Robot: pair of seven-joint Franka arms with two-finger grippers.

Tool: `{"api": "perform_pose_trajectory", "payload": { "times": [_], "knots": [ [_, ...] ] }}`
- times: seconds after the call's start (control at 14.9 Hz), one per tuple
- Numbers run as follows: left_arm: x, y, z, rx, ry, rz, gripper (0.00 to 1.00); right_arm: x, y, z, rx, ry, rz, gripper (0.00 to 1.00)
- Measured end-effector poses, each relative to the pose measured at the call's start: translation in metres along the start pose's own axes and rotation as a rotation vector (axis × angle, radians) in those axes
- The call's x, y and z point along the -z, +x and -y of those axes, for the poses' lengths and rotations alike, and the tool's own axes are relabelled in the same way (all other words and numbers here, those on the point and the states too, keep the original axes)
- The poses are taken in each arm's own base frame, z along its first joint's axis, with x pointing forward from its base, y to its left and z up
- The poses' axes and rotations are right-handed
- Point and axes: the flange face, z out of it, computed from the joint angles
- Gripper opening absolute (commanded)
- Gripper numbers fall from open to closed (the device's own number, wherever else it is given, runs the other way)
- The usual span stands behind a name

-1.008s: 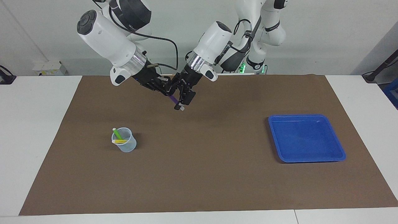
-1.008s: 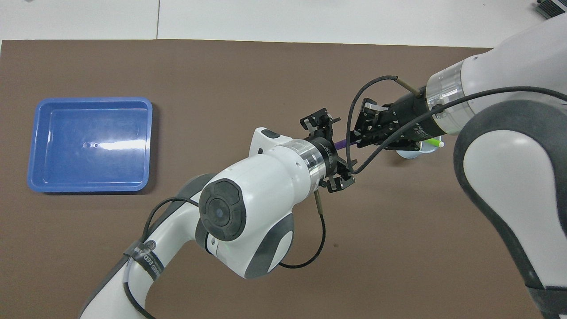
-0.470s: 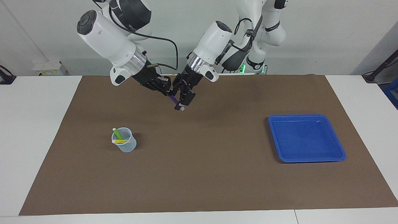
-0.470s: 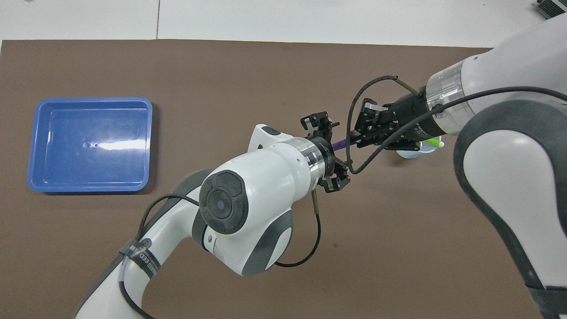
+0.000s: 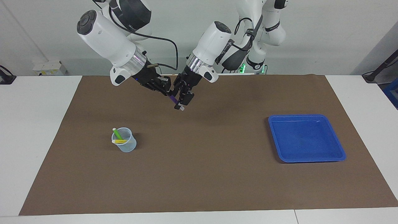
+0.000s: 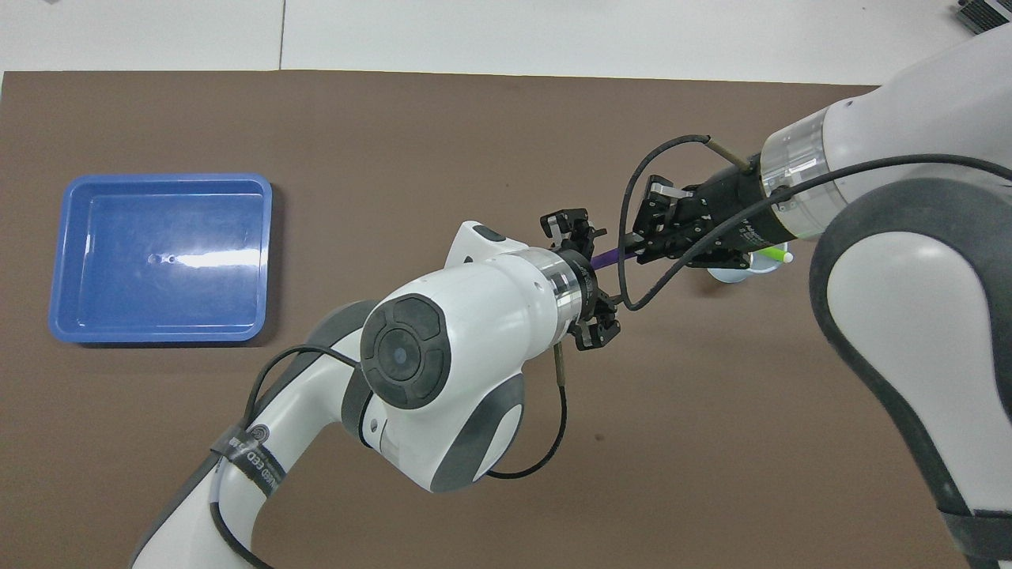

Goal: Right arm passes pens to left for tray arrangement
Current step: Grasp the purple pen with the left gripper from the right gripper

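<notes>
Overhead view hides most of the purple pen [image 6: 609, 258], clamped by right tool [image 6: 642, 246]; left tool's [image 5: 181, 100] grip unclear.

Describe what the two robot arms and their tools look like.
Both are glossy white arms with dark grey joint panels and a silver ring at the wrist. The right arm carries a looping black cable and a metal plug by its wrist; the left arm shows a dark round cap. Each ends in a black two-finger tool: right tool, left tool.
</notes>
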Motion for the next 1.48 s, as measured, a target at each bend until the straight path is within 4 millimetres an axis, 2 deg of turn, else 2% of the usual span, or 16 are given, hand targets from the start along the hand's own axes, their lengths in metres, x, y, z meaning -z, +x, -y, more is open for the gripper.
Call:
{"api": "perform_pose_trajectory", "payload": {
  "times": [0.27, 0.47, 0.74, 0.87, 1.01, 1.21, 1.28, 1.34, 1.48],
  "knots": [
    [0.003, -0.001, -0.002, -0.004, -0.005, 0.004, 0.71, 0.0, 0.0, 0.0, 0.0, 0.0, 0.0, 0.08],
    [0.004, -0.002, -0.002, -0.015, -0.006, 0.005, 0.58, 0.0, 0.0, 0.0, 0.0, 0.0, 0.0, 0.08],
    [0.003, 0.0, -0.003, -0.037, 0.006, -0.007, 0.58, 0.0, 0.0, 0.0, 0.0, 0.0, 0.0, 0.08],
    [0.004, 0.007, -0.01, -0.044, 0.021, -0.029, 0.58, 0.0, 0.0, 0.0, 0.0, 0.0, 0.0, 0.08],
    [0.01, 0.012, -0.02, -0.045, 0.022, -0.038, 0.48, 0.0, 0.0, 0.0, 0.0, 0.0, 0.0, 0.08],
    [0.016, 0.007, -0.021, -0.052, 0.017, -0.028, 0.5, 0.0, 0.0, 0.0, 0.0, 0.0, 0.0, 0.08],
    [0.016, 0.005, -0.018, -0.055, 0.018, -0.025, 0.54, 0.0, 0.0, 0.0, 0.0, 0.0, 0.0, 0.08],
    [0.016, 0.003, -0.017, -0.058, 0.02, -0.024, 0.66, 0.0, 0.0, 0.0, -0.001, 0.0, 0.0, 0.08],
    [0.016, 0.001, -0.014, -0.062, 0.023, -0.022, 0.68, 0.0, 0.0, 0.0, -0.001, -0.001, 0.001, 0.08]
  ]
}}
